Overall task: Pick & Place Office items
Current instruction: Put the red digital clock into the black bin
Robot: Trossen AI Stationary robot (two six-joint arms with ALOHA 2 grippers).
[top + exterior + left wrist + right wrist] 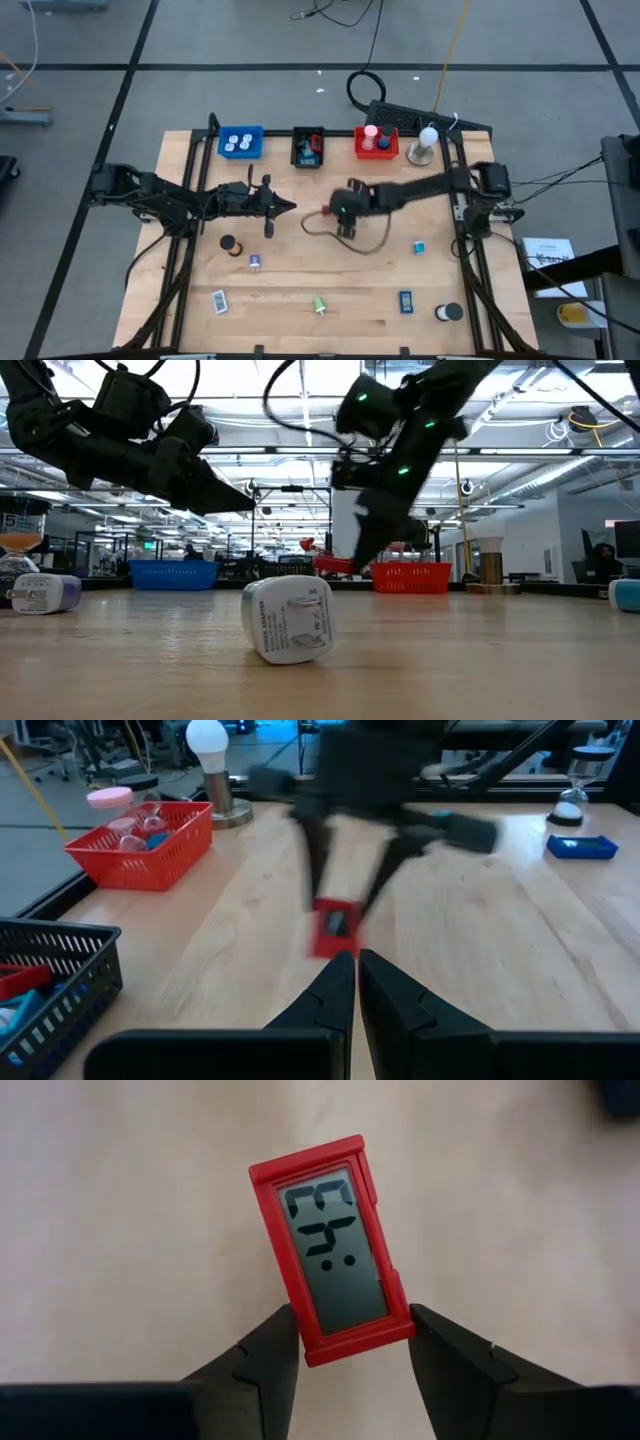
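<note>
While its two fingers [270, 1355] sit on either long side of the red timer [333, 1248], the right gripper [352, 1348] pinches it near one end, display facing the wrist camera, probably so the flat case can't slip or twist. From the high view this gripper [345, 212] is at table centre, in front of the black tray [309, 147] and red tray [376, 141]. Whether the timer is off the wood yet, can't tell; left wrist view shows it [331, 928] low between blurred fingers. Red tray looks the likely drop, just a guess by colour.

Left gripper [356, 985] is pressed together, empty, parked just beside on the left, pointing at the timer, out of the way.

Other items lie scattered on the near table: white adapter [288, 619], green cylinder [319, 305], teal block [418, 246], black cylinder [228, 243].
</note>
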